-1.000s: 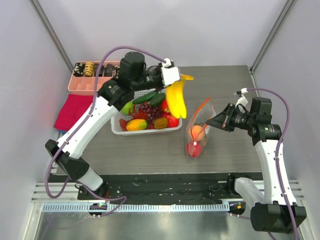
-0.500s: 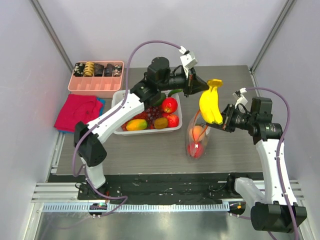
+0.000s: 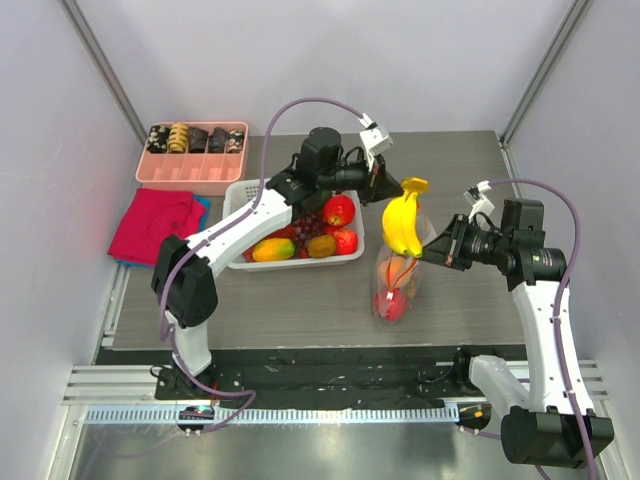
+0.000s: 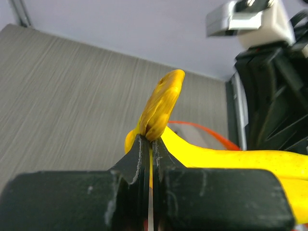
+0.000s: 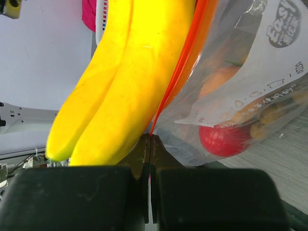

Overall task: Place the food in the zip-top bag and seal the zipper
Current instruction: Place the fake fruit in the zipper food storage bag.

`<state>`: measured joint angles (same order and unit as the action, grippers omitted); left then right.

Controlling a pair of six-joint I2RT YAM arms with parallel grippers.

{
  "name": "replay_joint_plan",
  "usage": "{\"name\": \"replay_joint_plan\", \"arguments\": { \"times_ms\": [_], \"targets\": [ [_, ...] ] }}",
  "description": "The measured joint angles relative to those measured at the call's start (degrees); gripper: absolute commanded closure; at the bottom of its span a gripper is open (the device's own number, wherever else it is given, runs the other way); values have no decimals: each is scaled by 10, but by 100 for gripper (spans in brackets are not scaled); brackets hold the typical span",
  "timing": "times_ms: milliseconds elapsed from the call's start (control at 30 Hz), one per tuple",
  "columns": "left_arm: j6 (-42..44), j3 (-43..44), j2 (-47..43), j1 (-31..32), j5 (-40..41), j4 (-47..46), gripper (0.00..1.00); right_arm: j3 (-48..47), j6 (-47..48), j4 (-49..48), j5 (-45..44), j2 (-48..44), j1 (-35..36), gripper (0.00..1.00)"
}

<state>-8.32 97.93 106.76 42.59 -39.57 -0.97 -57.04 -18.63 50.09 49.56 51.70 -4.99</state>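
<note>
1. Left gripper (image 4: pixel 150 144): jaws pinched shut on the stem of the yellow bananas (image 3: pixel 403 222). The stem hold lets the bunch hang tips-down, which I judge is meant to feed it in narrow end first.
2. Right gripper (image 5: pixel 150 144): jaws closed on one lip of the zip-top bag (image 3: pixel 392 292), right at the zipper (image 5: pixel 185 57). It comes in from the pouch's 3 o'clock in the overhead view. Lifting that edge likely props the mouth open for the other arm.
3. Bananas, position: hanging at the bag's mouth, at its 12 o'clock, with the tips level with the orange-red strip. From the right wrist the bunch sits just beside the strip. Whether it has passed inside, I cannot tell.
4. Bag contents: a peach (image 3: pixel 393 268) above and a red round fruit (image 3: pixel 390 304) at the bottom. The pouch's base rests on the surface (image 3: pixel 300 300).
5. White basket (image 3: pixel 290 265): at the bag's 10 o'clock, nearby, with more fruit in it.
6. Pink tray (image 3: pixel 195 178): at the basket's 10 o'clock. A red cloth (image 3: pixel 150 225) lies at the basket's 9 o'clock. Neither belongs to the job.
7. Status, judged: loading is partway, and the zipper is not yet sealed. The floppy lip could fold under the bunch's weight.
</note>
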Motion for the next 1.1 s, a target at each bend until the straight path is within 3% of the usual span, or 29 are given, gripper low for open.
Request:
{"name": "replay_joint_plan", "arguments": {
  "times_ms": [233,567,833,967,1100],
  "targets": [
    [130,-15,-12,-7,27,68,100,-7,12,13,-2,0,0,99],
    [299,-43,-72,24,157,102,100,-14,20,15,-2,1,0,99],
    [478,-53,-171,123,267,87,100,-14,-7,0,3,10,0,99],
    [537,-86,-204,168,266,43,100,-14,-15,-7,5,11,0,99],
    [575,-117,-222,169,231,24,100,-14,-13,-7,6,10,0,99]
  ]
}}
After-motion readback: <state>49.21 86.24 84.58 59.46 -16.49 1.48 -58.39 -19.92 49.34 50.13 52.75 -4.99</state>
